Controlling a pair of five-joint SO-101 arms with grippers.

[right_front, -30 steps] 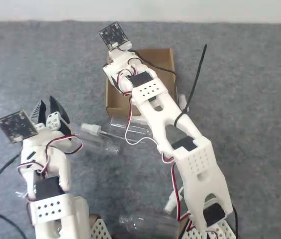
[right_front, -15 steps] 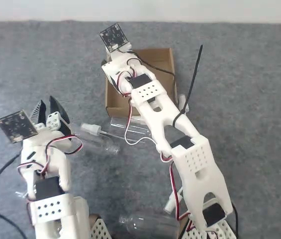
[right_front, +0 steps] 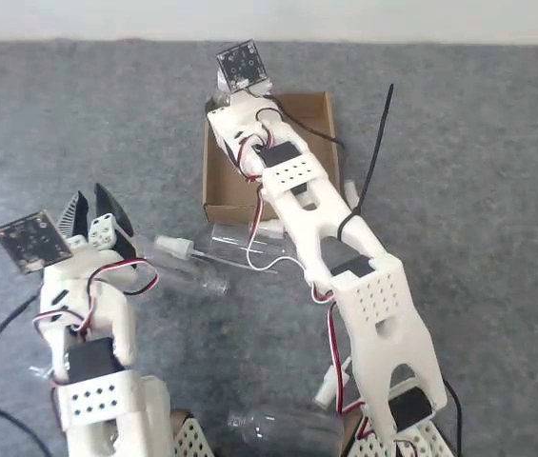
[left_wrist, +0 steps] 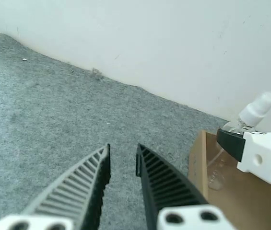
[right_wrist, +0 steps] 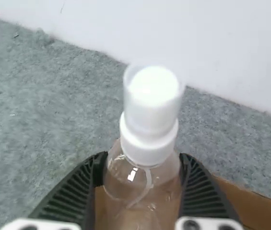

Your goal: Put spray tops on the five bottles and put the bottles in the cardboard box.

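Two arms stand side by side on a grey carpet-like surface (right_front: 478,190). The right gripper (right_wrist: 143,160) is closed around the shoulder of a clear bottle (right_wrist: 140,184), one black jaw on each side and both pressing on the plastic. This bottle already carries a white spray top (right_wrist: 152,105) and is held with the top upward. In the high view the right arm is stretched out to the cardboard box (right_front: 316,119), and the gripper with the bottle is at the box's far corner on the left arm's side. If the bottle's bottom touches the box floor, I cannot tell. The left gripper (left_wrist: 122,153) is raised above the grey surface, well apart from the box. Its jaws are open only by a narrow gap and nothing is between them. Between the two arms, a second bottle (right_front: 192,268) with a loose spray top beside it lies on its side. A third clear bottle (right_front: 249,238) lies just beside it, near the box's front wall and partly under the right arm. A fourth bottle (right_front: 278,428) lies at the lower edge of the high view, close to the arms' bases.
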